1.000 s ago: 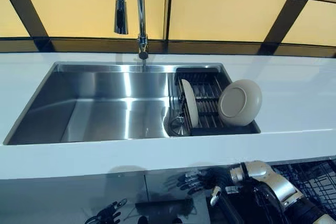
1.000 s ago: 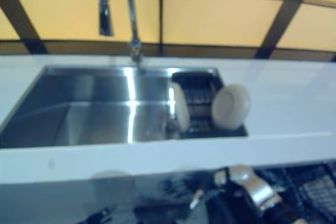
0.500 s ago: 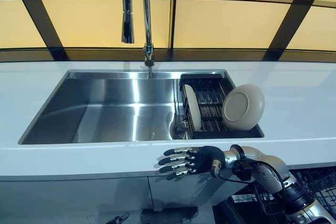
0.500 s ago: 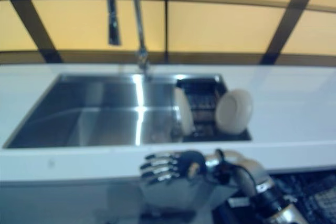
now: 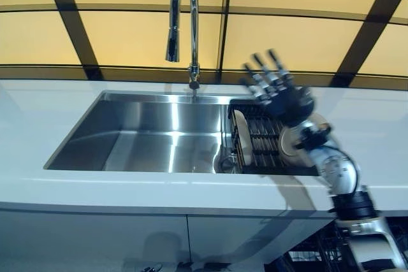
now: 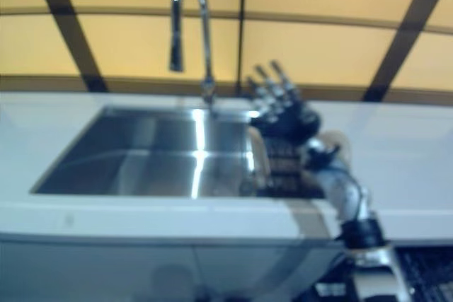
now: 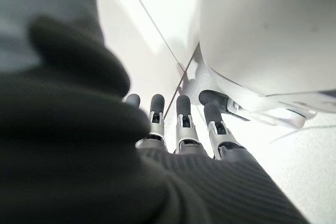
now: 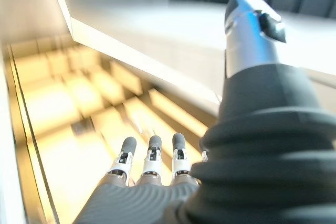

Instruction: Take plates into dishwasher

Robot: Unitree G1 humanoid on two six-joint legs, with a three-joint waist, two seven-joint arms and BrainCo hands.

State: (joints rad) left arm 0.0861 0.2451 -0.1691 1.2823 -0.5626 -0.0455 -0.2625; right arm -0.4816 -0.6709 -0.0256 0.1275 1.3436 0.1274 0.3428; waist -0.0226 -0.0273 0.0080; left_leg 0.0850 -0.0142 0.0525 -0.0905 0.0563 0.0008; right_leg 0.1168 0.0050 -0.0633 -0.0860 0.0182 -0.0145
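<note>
Two round cream ceramic plates are standing on edge in the black slatted dish rack (image 5: pixel 258 141) at the right end of the stainless steel sink (image 5: pixel 146 135): the plate facing the camera (image 5: pixel 294 139) is leaning at the rack's right side, mostly hidden behind the wrist, and the plate seen edge-on (image 5: pixel 240 144) is sitting at the rack's left side. The right hand (image 5: pixel 280 93) is hovering above the rack with its fingers (image 5: pixel 262 74) spread straight and pointing up toward the amber window panels, holding nothing. Both plates are lying below and just beyond those fingers, the facing one under the palm and wrist, the edge-on one down and to the left of them. Each disc is upright, so the rims are running up and down, and a grasp will likely have to come from above onto the top rim. The right hand is by far the nearer one; the left hand (image 7: pixel 181 124) is showing mainly in its own wrist view, its fingers straight and empty beside a pale curved surface, well away from the sink. The white worktop (image 5: pixel 127 186) is surrounding the sink, with the curved chrome tap (image 5: pixel 183 23) behind it.
</note>
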